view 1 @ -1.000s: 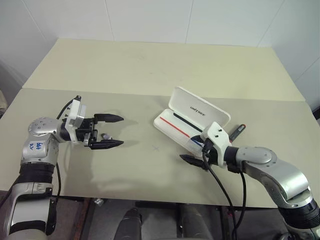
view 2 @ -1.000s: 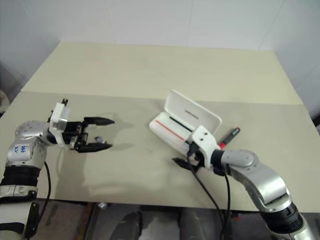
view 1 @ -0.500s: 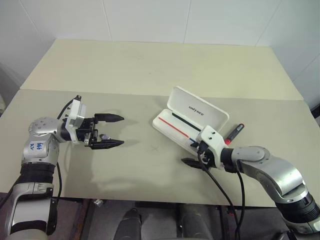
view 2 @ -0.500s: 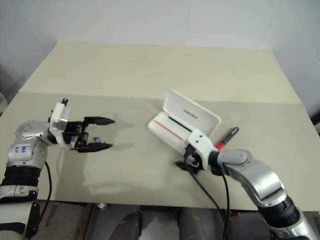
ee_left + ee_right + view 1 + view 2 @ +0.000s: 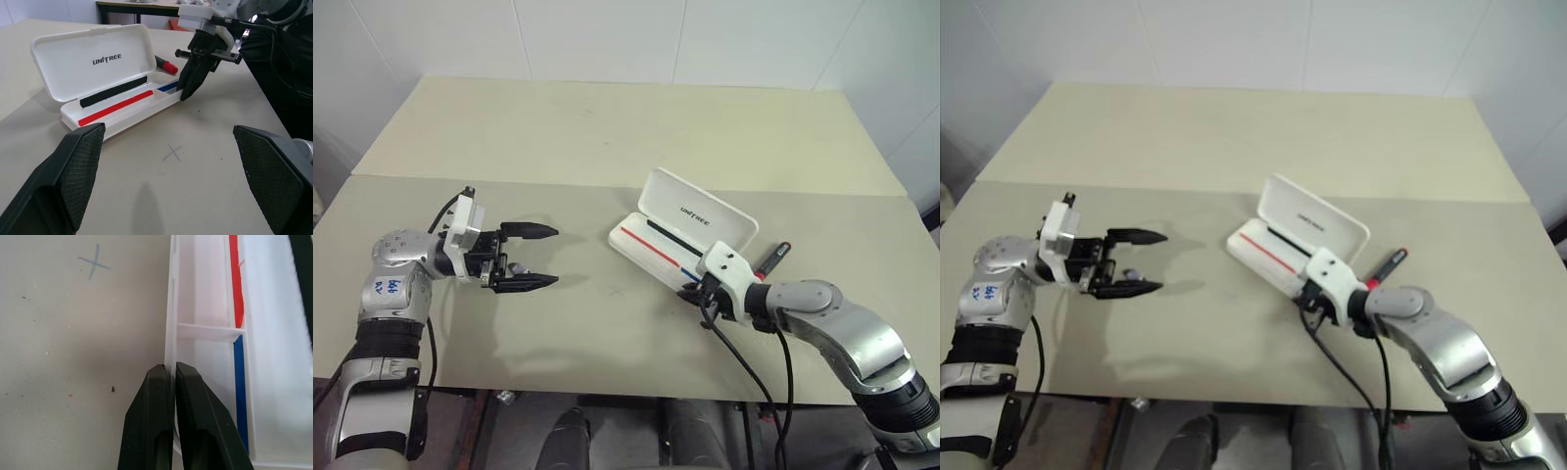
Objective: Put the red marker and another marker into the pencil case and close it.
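The front rim of the open pencil case [image 5: 117, 113] is pinched by the right gripper [image 5: 166, 374] (red marker [image 5: 166, 64] behind), while the left gripper [image 5: 555, 257] is held spread.

White pencil case [image 5: 93, 61] with black "UNITREE" lettering on the lid's inner face, a black strip along the hinge, and a thin stripe on the tray that runs red, then blue. Red marker [image 5: 771, 258], red at one end, black at the other. Pale beige table [image 5: 607, 127] with a faint grey pencilled cross [image 5: 171, 152]. Both the left gripper [image 5: 551, 257] and the right gripper [image 5: 188, 92] have black fingers on white and silver wrists
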Robot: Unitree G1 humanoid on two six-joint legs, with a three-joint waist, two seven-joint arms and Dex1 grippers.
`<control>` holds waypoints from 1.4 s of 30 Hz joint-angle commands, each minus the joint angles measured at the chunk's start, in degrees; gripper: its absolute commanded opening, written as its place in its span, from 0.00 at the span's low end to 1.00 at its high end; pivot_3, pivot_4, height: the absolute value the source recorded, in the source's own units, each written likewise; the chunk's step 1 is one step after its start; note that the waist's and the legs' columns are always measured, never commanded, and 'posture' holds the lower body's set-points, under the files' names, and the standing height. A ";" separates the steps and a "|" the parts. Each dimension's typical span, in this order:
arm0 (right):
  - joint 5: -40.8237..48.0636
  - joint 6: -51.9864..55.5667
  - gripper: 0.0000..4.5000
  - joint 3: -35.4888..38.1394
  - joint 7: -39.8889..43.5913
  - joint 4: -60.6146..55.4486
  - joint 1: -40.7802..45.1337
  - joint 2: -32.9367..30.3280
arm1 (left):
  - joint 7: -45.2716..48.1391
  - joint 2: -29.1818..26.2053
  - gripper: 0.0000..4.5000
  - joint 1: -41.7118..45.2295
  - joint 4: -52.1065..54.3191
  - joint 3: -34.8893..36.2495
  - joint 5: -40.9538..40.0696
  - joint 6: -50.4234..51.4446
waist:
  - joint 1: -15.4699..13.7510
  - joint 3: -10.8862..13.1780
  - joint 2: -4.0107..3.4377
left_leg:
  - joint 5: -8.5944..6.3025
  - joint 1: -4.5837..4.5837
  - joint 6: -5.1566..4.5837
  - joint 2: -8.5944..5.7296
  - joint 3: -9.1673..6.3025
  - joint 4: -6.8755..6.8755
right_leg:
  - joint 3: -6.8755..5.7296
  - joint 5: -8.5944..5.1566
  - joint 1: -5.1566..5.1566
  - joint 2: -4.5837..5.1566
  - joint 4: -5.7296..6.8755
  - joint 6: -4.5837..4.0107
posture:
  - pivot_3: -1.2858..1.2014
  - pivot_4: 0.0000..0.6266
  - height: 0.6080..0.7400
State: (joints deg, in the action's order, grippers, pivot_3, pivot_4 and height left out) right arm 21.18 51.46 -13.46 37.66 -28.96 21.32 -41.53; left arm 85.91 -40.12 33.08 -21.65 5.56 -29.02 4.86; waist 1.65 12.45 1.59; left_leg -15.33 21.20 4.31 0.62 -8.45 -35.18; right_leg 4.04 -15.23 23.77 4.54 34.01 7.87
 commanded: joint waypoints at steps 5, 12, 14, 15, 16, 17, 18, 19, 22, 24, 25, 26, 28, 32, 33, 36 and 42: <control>-0.51 -7.87 0.01 -0.27 6.01 -7.26 -0.99 -2.52 | 0.85 0.27 1.00 -0.14 1.47 1.00 -0.49 -0.69 | -0.06 0.00 0.00 | -0.01 0.03 0.02 0.00 0.00 0.03 | 0.00 0.20 0.00 0.00 -0.06 0.37 | 0.52 0.24 1.00; -10.48 -18.88 0.01 -6.68 12.36 -5.78 -1.71 -10.15 | 0.65 0.06 1.00 -0.93 2.08 1.59 -0.87 -0.41 | -0.07 0.00 0.00 | -0.04 0.04 0.06 0.00 0.03 0.03 | 0.00 0.21 0.00 0.00 -0.12 0.39 | 0.52 0.24 1.00; -12.40 -22.46 0.01 -7.62 13.50 -3.61 -2.00 -10.49 | 0.40 -0.05 1.00 -1.32 2.37 1.82 -0.89 -0.34 | 0.00 0.00 0.00 | -0.04 0.04 0.06 0.01 0.03 0.03 | 0.00 0.21 0.00 0.00 -0.13 0.38 | 0.52 0.24 1.00; -13.28 -23.85 0.01 -8.01 14.05 -2.59 -1.99 -10.38 | 0.29 -0.09 1.00 -1.50 2.52 1.93 -0.92 -0.30 | 0.05 0.00 0.00 | -0.04 0.04 0.06 0.01 0.05 0.03 | 0.00 0.21 0.00 0.00 -0.14 0.38 | 0.52 0.24 1.00; -14.10 -24.93 0.01 -8.38 14.53 -1.65 -1.87 -10.18 | 0.22 -0.12 1.00 -1.65 2.68 2.01 -0.96 -0.27 | 0.06 0.00 0.00 | -0.04 0.03 0.06 0.01 0.07 0.03 | 0.00 0.21 0.00 0.00 -0.13 0.38 | 0.52 0.24 1.00; -14.69 -25.64 0.01 -8.62 14.89 -0.97 -1.75 -9.94 | 0.22 -0.15 1.00 -1.71 2.70 2.07 -0.99 -0.27 | 0.05 0.00 0.00 | -0.04 0.03 0.06 0.02 0.07 0.03 | 0.00 0.21 0.00 0.00 -0.13 0.39 | 0.52 0.24 1.00; -15.63 -26.88 0.01 -9.03 15.31 0.07 -1.63 -9.83 | -0.01 -0.16 1.00 -1.99 3.09 2.19 -1.07 -0.18 | 0.03 0.00 0.00 | -0.04 0.03 0.06 0.02 0.07 0.03 | 0.00 0.21 0.00 0.00 -0.12 0.39 | 0.52 0.24 1.00; -16.70 -28.24 0.01 -9.47 15.65 1.14 -1.45 -9.70 | -0.23 -0.21 1.00 -2.28 3.46 2.35 -1.12 -0.07 | 0.02 0.00 0.00 | -0.04 0.02 0.06 0.02 0.07 0.02 | 0.01 0.21 0.00 0.00 -0.12 0.39 | 0.52 0.24 1.00; -18.26 -30.77 0.01 -9.59 16.53 2.91 -1.38 -8.93 | -0.75 -0.23 1.00 -3.00 4.47 2.72 -1.20 0.28 | -0.05 0.00 0.00 | -0.04 0.03 0.07 0.02 0.07 0.02 | 0.00 0.21 0.00 0.00 -0.12 0.39 | 0.52 0.24 1.00; -18.51 -32.47 0.01 -9.22 16.99 3.47 -1.35 -8.06 | -0.97 -0.34 1.00 -3.48 5.12 3.05 -1.30 0.54 | -0.05 0.00 0.00 | -0.04 0.03 0.07 0.02 0.07 0.02 | 0.00 0.21 0.00 0.00 -0.13 0.39 | 0.52 0.24 1.00; -18.69 -33.02 0.01 -9.13 17.19 3.63 -1.32 -7.67 | -0.99 -0.42 1.00 -3.63 5.25 3.21 -1.34 0.61 | -0.05 0.00 0.00 | -0.04 0.03 0.07 0.02 0.07 0.02 | 0.00 0.21 0.00 0.00 -0.13 0.39 | 0.52 0.24 1.00; -18.75 -33.57 0.01 -8.99 17.51 3.82 -1.34 -7.36 | -1.06 -0.49 1.00 -3.78 5.41 3.32 -1.34 0.68 | 0.04 0.00 0.00 | -0.04 0.03 0.07 0.03 0.07 0.02 | 0.00 0.21 -0.01 0.00 -0.12 0.39 | 0.52 0.24 1.00; -18.76 -34.83 0.01 -8.81 18.46 4.30 -1.43 -6.95 | -1.15 -0.60 1.00 -3.96 5.63 3.51 -1.35 0.86 | 0.18 0.00 0.00 | -0.04 0.01 0.07 0.04 0.08 0.02 | 0.00 0.21 0.00 0.00 -0.09 0.38 | 0.52 0.24 1.00; -18.75 -37.43 0.01 -8.46 20.31 5.58 -1.62 -6.37 | -1.45 -0.63 1.00 -4.15 6.13 3.75 -1.16 1.22 | 0.00 0.00 0.00 | -0.04 0.00 0.07 0.05 0.08 0.02 | 0.00 0.21 -0.01 -0.01 -0.07 0.38 | 0.52 0.24 1.00; -18.75 -37.77 0.01 -8.38 20.67 5.96 -1.50 -6.23 | -1.47 -0.60 1.00 -4.10 6.14 3.73 -1.14 1.25 | -0.01 0.00 0.00 | -0.04 0.01 0.07 0.04 0.08 0.02 | 0.00 0.21 -0.01 -0.01 -0.08 0.39 | 0.52 0.24 1.00; -18.64 -38.28 0.01 -8.05 21.52 6.48 -1.17 -5.78 | -1.49 -0.50 1.00 -3.98 6.15 3.66 -1.07 1.30 | -0.04 0.00 0.00 | -0.04 0.01 0.07 0.04 0.08 0.01 | 0.00 0.21 -0.01 -0.01 -0.08 0.39 | 0.52 0.24 1.00; -18.63 -38.30 0.32 -7.16 22.37 6.44 -1.25 -5.08 | -1.61 -0.17 1.00 -3.82 6.21 3.45 -0.95 1.28 | -0.02 0.00 0.00 | -0.04 0.00 0.07 0.04 0.09 0.01 | 0.00 0.21 -0.01 -0.01 -0.07 0.39 | 0.52 0.24 1.00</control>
State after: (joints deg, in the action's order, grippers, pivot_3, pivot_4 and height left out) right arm 2.12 13.80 -22.23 59.51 -21.90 19.63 -46.81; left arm 84.39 -39.79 28.89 -16.68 8.00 -29.10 6.26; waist 1.63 12.45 1.59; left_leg -15.37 21.20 4.38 0.66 -8.36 -35.16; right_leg 4.04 -15.02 23.76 4.52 33.95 8.25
